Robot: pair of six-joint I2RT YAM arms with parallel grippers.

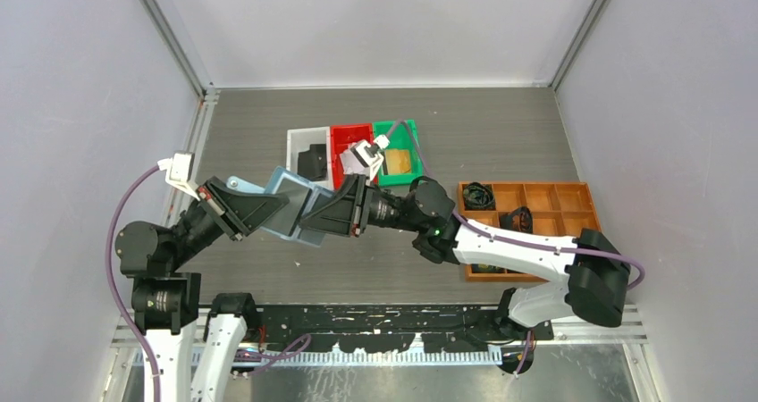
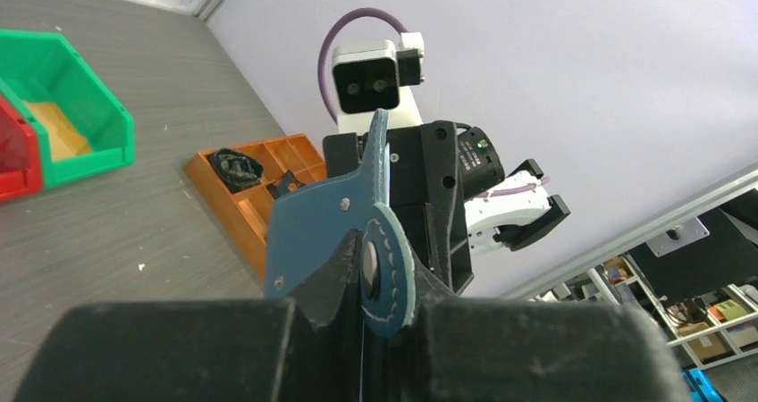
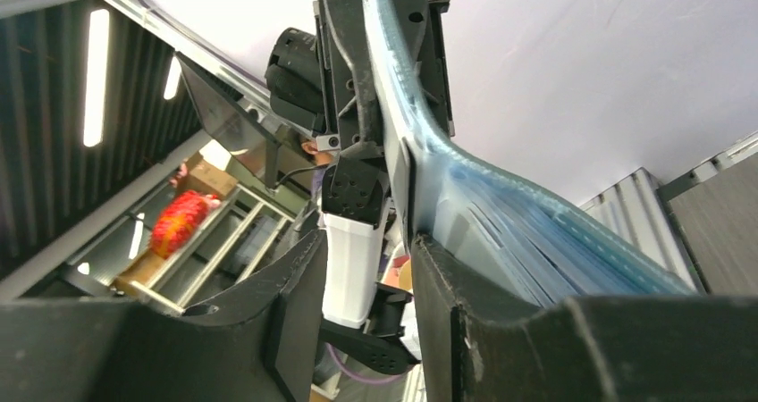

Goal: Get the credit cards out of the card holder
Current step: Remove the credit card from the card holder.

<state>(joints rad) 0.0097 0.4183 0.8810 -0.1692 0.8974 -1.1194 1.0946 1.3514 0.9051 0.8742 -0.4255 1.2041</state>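
Black-fingered at far left: left gripper [image 1: 268, 210], pinched tight on one end of the wallet [image 1: 288, 186], close by the snap tab [image 2: 389, 272]. Held up off the table [image 1: 501, 134], opened out, pale inside upward, reaching across to the right gripper [image 1: 315, 216]. Fingers there parted, not clamped; wallet lying against one finger [image 3: 474, 339]. No card seen poking from the slots; cannot tell how many sit inside.

Behind: white bin [image 1: 295, 134] with a black flat piece [image 1: 313, 159], red bin [image 1: 344, 132] partly hidden, green bin [image 1: 413, 143] with a gold piece [image 1: 398, 161]. Likely two cards out already, so partway done. Left to do, probably: draw whatever the slots hold.

Far right: orange tray [image 1: 527, 186] of cables, no part of this.
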